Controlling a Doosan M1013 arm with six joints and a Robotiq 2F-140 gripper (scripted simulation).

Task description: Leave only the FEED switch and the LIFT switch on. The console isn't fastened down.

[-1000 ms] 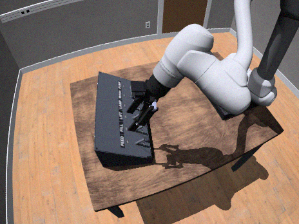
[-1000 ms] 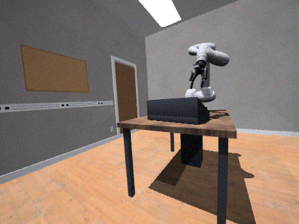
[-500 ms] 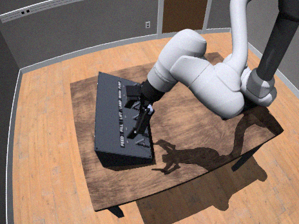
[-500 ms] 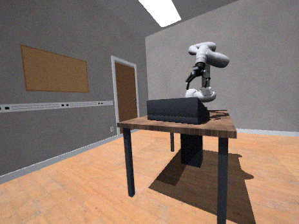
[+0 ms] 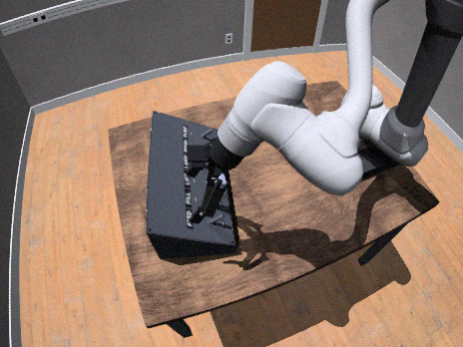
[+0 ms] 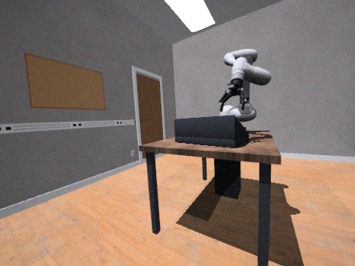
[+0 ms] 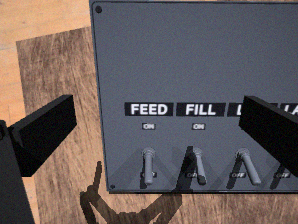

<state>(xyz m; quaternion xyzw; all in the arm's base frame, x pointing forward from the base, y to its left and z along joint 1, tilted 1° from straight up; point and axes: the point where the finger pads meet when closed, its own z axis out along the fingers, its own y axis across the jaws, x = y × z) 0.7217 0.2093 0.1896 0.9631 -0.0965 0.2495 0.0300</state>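
We see the dark grey slanted switch console lying on the brown wooden table, toward the side far from the robot's base, well inside the table's edges. The black two-finger gripper hangs over the console's sloping face, above its row of toggles, with the white arm reaching across the table behind it.

From the wrist view, the gripper's fingers are spread to their widest and grip nothing. One black finger pad sits out over the bare wood, just off the console's side edge. The other finger pad hovers in front of the panel, covering most of the third label and part of the fourth.

Between the two pads we find the grey FEED toggle and the grey FILL toggle, each below its white-on-black label. Both levers lean toward the OFF marks near the panel's lower edge, away from the small ON tags under the labels. The third grey toggle stands just beside the inner edge of the covering pad and also points toward its OFF mark. No finger touches any lever; from the exterior view, the gripper hangs apart from the console.
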